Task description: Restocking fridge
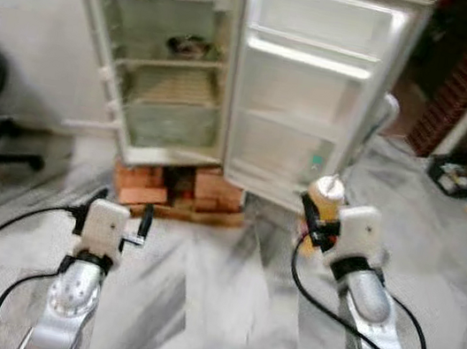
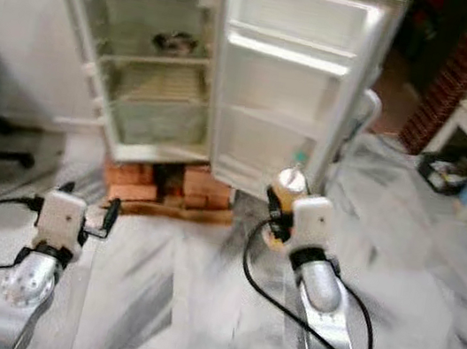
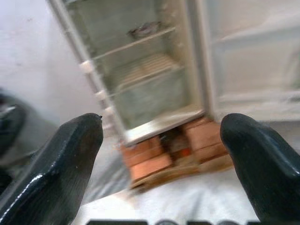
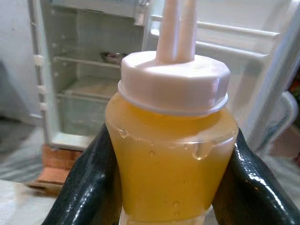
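Scene: small fridge [image 1: 171, 66] stands open on a stack of red bricks [image 1: 179, 190], with its door [image 1: 306, 88] swung wide toward the robot's right. Head views are a bit blurry.

Right gripper: right gripper [image 4: 164, 178] has both black fingers [image 4: 86, 183] pressed on the sides of a squeeze bottle [image 4: 171, 154] of yellow-orange liquid with a white nozzle cap. It's held upright, out in front of the door and well short of any shelf.

Left gripper: left gripper [image 3: 161, 140] is empty, fingers spread wide, pointing at the fridge's lower compartment.

Inside: there's a dark dish [image 1: 188, 44] on the upper wire shelf, otherwise it looks bare. The door racks [image 1: 307, 57] look free too, apart from a small green item in the lower one.

Progress: I'd say it's mid-approach, bottle not stocked yet.

Slip risk: the bottle shows droplets on its inside wall and looks soft, so a hard squeeze could push liquid out of the nozzle, while a loose one could let it slide down.

Clearance risk: that tall nozzle could clip a shelf or rack rail going in and tip the bottle.

Footing risk: the fridge sits on bricks, so a shove might rock it, and the bricks jut out near floor level.

Door risk: bumping the door could swing it into the arm.
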{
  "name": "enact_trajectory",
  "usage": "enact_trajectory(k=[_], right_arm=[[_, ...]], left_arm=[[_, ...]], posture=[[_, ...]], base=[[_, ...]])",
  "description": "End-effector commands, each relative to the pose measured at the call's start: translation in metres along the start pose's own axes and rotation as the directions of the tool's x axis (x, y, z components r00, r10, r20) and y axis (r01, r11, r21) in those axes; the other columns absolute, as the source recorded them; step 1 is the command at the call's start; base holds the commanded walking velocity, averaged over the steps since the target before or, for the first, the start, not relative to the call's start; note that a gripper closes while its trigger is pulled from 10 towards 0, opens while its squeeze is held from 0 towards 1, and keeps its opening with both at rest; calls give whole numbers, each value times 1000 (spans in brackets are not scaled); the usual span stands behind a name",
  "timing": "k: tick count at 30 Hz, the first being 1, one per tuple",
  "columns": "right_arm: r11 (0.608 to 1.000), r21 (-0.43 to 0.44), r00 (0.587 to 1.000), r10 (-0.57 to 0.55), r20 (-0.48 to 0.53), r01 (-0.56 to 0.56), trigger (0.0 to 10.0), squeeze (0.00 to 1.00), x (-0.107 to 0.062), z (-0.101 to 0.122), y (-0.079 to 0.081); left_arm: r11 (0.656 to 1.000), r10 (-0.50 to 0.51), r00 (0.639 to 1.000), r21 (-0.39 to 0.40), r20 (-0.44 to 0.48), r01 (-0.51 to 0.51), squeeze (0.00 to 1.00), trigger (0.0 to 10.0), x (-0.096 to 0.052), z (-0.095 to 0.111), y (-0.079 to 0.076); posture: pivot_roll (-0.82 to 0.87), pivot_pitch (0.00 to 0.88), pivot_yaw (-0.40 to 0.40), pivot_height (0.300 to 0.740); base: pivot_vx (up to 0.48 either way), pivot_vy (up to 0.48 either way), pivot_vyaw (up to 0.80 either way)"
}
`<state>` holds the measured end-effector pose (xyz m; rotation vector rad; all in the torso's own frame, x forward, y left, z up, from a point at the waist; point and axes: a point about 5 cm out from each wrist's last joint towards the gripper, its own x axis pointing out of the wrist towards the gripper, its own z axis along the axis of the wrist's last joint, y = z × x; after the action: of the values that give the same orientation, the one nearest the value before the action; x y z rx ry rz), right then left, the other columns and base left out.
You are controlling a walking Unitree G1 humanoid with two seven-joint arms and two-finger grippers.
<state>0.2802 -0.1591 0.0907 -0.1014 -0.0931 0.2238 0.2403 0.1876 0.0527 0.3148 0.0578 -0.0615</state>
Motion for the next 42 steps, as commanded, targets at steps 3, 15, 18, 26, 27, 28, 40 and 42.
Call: enact_trajectory(k=[3,15,18,26,27,28,40,42], right_arm=[[995,14,995,-96,10,96,10000,0,-8,2,-17],[987,-37,986,-160,-52,158,10000,0,-8,-4,-28],[981,-40,980,-189,-53,187,10000,0,-8,-4,-31],[978,-32,976,-208,-61,206,10000,0,-16,-7,-29],[977,-23,975,-213,-60,212,10000,0,-17,-6,-30],[975,-14,974,-224,-45,224,10000,0,-17,-3,-32],[976,-9,976,-216,2,216,10000,0,-12,6,-33],[980,-15,980,-200,-7,200,10000,0,-15,3,-28]], left_arm=[[1000,5,998,18,60,-6,0,10000,2,12,-1],[983,-182,980,55,82,178,0,10000,1,25,-11],[955,-283,953,127,110,269,0,10000,5,30,-16],[974,-217,962,107,164,201,0,10000,17,39,-29],[979,-194,967,101,167,179,0,10000,18,40,-28],[993,-105,982,65,158,96,0,10000,19,39,-20],[999,37,994,-39,99,-33,0,10000,6,29,-9],[997,35,998,-74,61,-30,0,10000,1,21,-4]], posture=[[32,0,-12,740],[35,0,-50,740],[35,0,-59,740],[-2,0,-40,740],[-2,0,-40,740],[-17,0,-19,740],[11,0,-17,740],[15,0,-19,740]], base=[[0,0,0],[0,0,0],[0,0,0],[0,0,0],[0,0,0],[0,0,0],[0,0,0],[0,0,0]])
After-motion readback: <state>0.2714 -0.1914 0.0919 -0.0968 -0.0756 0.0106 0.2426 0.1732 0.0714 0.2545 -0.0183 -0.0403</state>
